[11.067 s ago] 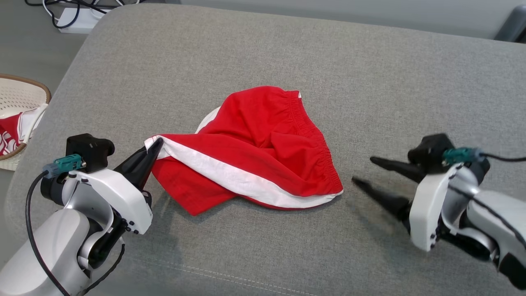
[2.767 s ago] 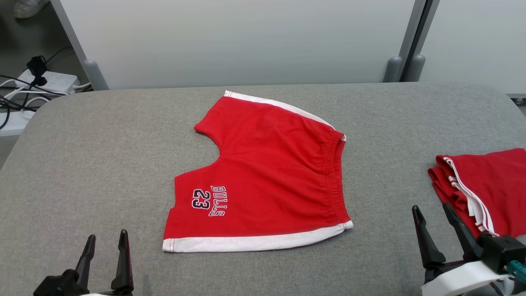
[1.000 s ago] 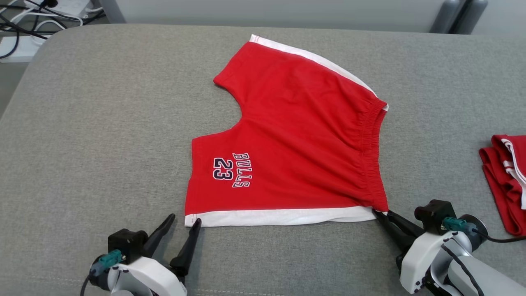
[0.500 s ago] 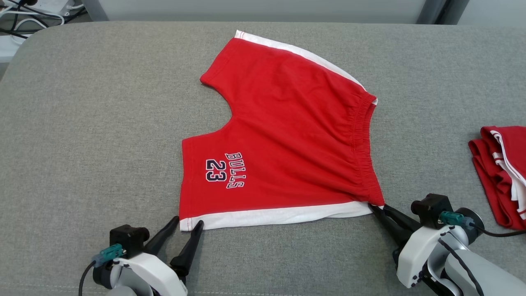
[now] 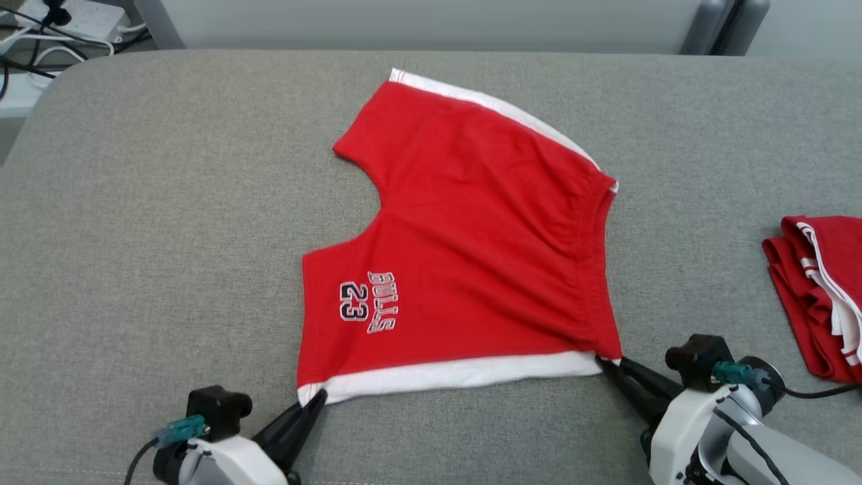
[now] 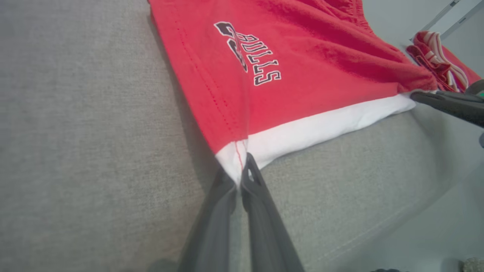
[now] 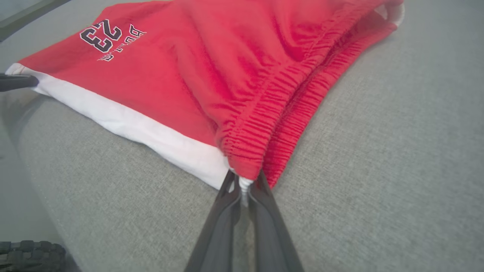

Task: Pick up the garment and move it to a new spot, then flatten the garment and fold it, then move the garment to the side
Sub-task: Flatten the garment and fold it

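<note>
Red shorts (image 5: 471, 236) lie spread on the grey padded surface (image 5: 168, 202), printed side up, near white hem stretched between two pinches: left gripper (image 5: 314, 399), fingers pressed together on the leg-hem corner, right gripper (image 5: 608, 364) likewise clamped on the waistband corner; folded red garment (image 5: 815, 289) well apart at far right.

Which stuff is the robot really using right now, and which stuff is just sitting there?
In the job:
- red shorts
- left gripper, shut on their white hem corner
- right gripper, shut on their waistband corner

Just lying about:
- folded red clothes on the right
- power strip on the floor, top left
</note>
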Controlling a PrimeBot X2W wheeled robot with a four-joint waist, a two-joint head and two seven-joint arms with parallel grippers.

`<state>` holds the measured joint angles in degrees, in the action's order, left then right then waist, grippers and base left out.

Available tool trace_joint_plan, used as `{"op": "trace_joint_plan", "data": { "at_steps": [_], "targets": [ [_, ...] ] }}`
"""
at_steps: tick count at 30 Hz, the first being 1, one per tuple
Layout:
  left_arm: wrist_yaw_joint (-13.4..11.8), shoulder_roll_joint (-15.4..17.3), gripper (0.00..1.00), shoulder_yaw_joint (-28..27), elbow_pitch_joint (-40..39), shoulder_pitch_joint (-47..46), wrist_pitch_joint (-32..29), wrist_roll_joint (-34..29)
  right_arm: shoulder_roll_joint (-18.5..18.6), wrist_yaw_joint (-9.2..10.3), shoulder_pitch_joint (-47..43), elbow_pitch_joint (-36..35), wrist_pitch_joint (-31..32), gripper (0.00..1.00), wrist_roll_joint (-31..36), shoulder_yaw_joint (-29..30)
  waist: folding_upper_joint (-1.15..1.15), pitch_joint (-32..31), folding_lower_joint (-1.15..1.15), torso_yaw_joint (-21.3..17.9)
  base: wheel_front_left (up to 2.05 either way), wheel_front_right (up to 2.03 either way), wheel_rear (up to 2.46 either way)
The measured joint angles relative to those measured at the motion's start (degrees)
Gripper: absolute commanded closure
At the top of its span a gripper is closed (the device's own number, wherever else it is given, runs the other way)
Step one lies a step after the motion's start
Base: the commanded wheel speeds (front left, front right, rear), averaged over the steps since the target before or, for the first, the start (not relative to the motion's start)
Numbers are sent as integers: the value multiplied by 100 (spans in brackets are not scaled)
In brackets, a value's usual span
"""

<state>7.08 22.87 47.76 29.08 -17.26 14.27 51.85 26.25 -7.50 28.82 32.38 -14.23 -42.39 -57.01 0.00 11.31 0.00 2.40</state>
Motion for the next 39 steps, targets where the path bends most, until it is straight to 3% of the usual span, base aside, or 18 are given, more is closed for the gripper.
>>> {"op": "trace_joint_plan", "data": {
  "at_steps": [6,16,23,28,31,35,39],
  "targets": [
    [0,702,100,672,-277,1,-277,657,437,-1,-1,-450,201,100,-591,-693,0,-226,0,16,0,0,0],
    [0,1251,100,1260,-896,129,-1060,1536,1004,-1,-5,-1159,712,100,-1401,-1347,0,-557,0,30,0,0,0],
    [-1,1674,100,1356,-1300,300,-1374,1742,1311,-1,-155,-1706,1330,100,-1878,-1551,0,-585,0,25,0,0,0],
    [-111,2038,100,1291,-1862,289,-1559,1798,1585,-1,-238,-2131,1911,100,-2394,-1578,0,-531,0,-26,0,0,0],
    [-199,2273,100,1126,-2361,67,-1610,1715,1741,-3,-144,-2254,1851,100,-2412,-1379,0,-434,0,-60,0,0,0],
    [-219,2527,100,816,-2847,-849,-1875,1450,1778,-9,344,-2225,1610,100,-2377,-883,0,-238,0,-116,0,0,0],
    [-201,2505,100,595,-2853,-1880,-2223,1222,1611,-19,761,-2034,1564,100,-2437,-583,0,46,0,-197,0,0,0]
  ]
}}
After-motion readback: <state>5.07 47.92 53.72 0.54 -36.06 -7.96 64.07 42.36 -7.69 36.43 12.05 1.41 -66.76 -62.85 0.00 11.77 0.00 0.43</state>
